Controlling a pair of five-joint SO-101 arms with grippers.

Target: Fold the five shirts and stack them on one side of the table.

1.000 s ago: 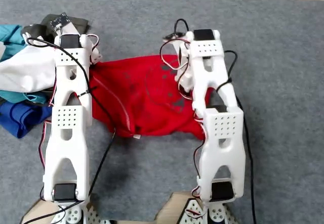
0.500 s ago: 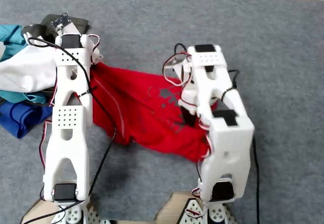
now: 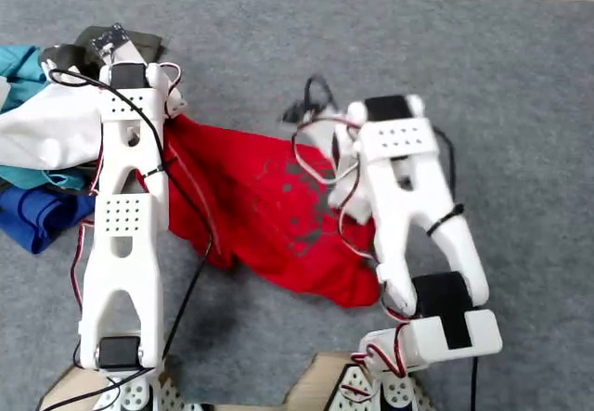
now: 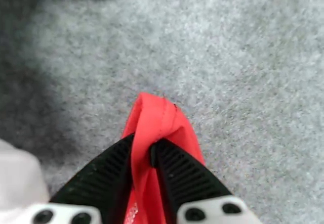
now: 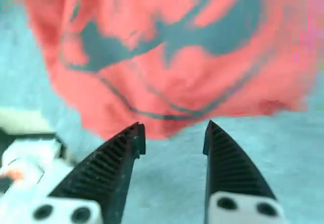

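Note:
A red shirt [image 3: 269, 207] with a dark print lies spread on the grey table between the two arms. My left gripper [image 4: 152, 150] is shut on a bunched edge of the red shirt [image 4: 157, 120], at the shirt's far left corner by the pile. My right gripper [image 5: 172, 133] is open above the table, with the printed red shirt [image 5: 167, 52] just beyond its fingertips and nothing between them. In the high view the right arm [image 3: 399, 179] stands over the shirt's right edge and the left arm [image 3: 125, 179] along its left edge.
A pile of other shirts sits at the table's left edge: white [image 3: 46, 128], teal [image 3: 19, 63], blue [image 3: 32, 216] and a dark olive one [image 3: 111, 40]. Bare grey table [image 3: 520, 105] stretches to the right and at the back.
The right arm has let go of the red shirt and drawn up and back toward its base. The shirt's right side has dropped and now lies slanted toward the front.

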